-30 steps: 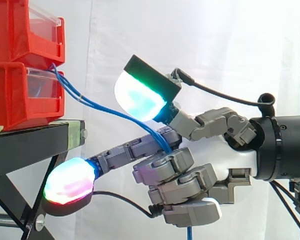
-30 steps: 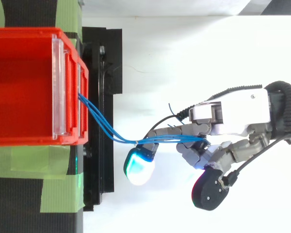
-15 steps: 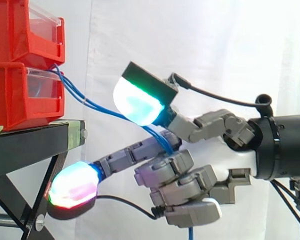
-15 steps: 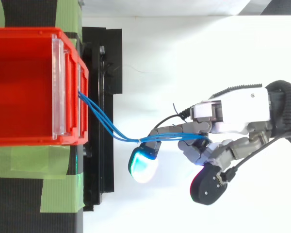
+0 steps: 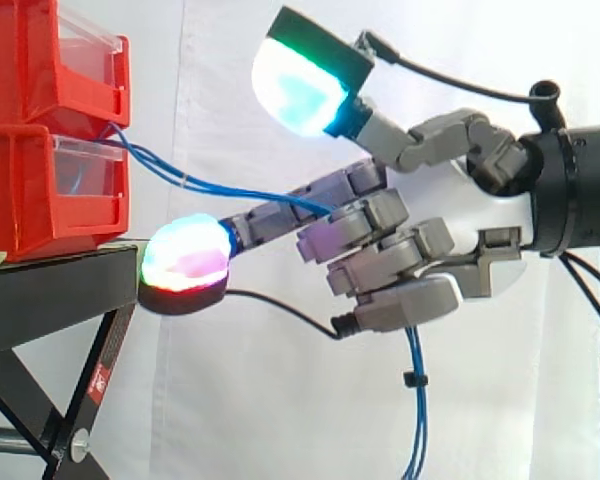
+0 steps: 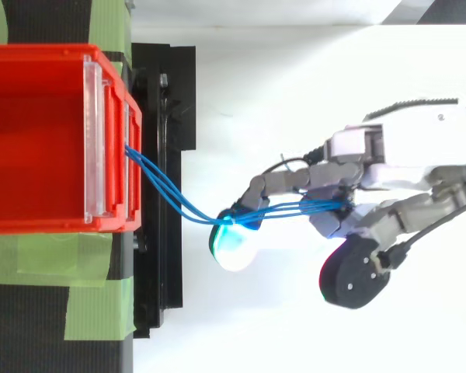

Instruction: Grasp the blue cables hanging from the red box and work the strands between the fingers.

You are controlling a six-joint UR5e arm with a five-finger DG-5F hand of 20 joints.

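Stand (image 5: 50, 300), black, sits beyond the hand's outstretched finger and carries two stacked red bins (image 5: 50, 150); green tape (image 6: 93, 256) lies on its top. White curtain (image 5: 230, 400) is behind the hand. Hand (image 5: 460, 225) comes in from the side opposite the bins, palm side toward them. It is closed on the blue cables (image 6: 179, 208): most fingers are curled tight with the strands pinched among them, and one finger is stretched out toward the stand. The cables leave the front of the lower bin, sag slightly, run along the top of the straight finger and go in between the curled fingers; in the side view they come out under the hand and hang straight down, bundled by a small tie. Fingertip pad (image 5: 185, 262) on the straight finger, glowing cyan, red and green, sits just off the stand's edge, under the strands. Thumb pad (image 5: 302, 85), green and cyan, is raised well above the cables, not touching them.
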